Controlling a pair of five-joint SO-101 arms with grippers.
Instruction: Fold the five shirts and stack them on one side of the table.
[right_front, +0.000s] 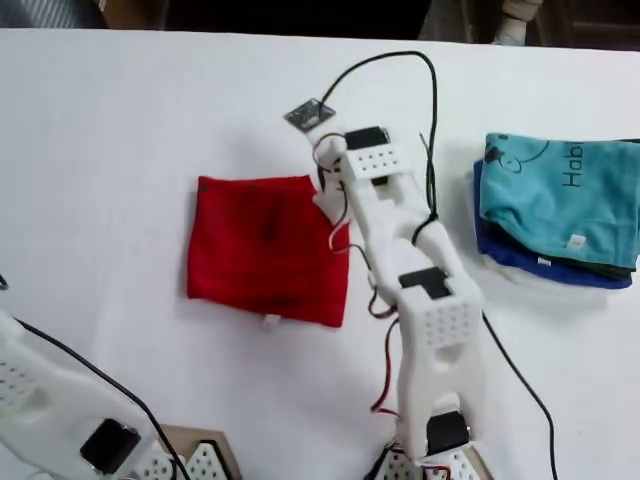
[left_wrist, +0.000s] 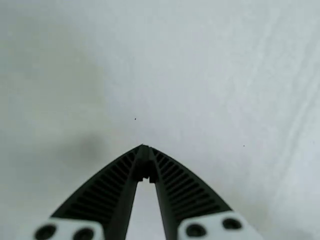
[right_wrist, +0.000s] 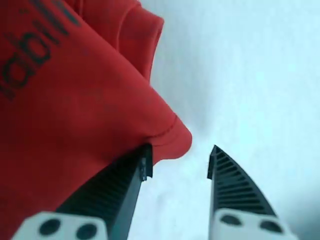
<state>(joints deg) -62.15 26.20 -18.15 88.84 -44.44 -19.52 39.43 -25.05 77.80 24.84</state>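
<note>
Sitting at the red shirt (right_wrist: 75, 90), the right hand (right_wrist: 179, 162) gapes wide; the left hand (left_wrist: 144, 150) is closed.

Dark lettering (right_front: 573, 165) on teal shirt (right_front: 545, 215), also on red shirt (right_wrist: 100, 115) (both partial)

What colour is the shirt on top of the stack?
The top shirt is turquoise with dark print; the high view shows it best.

A robotics lab bench: a plain white tabletop (right_front: 110, 120) carries a white perforated-plastic robot arm (right_front: 440, 320), with a loose black cable (right_front: 433, 100) trailing across it.
</note>
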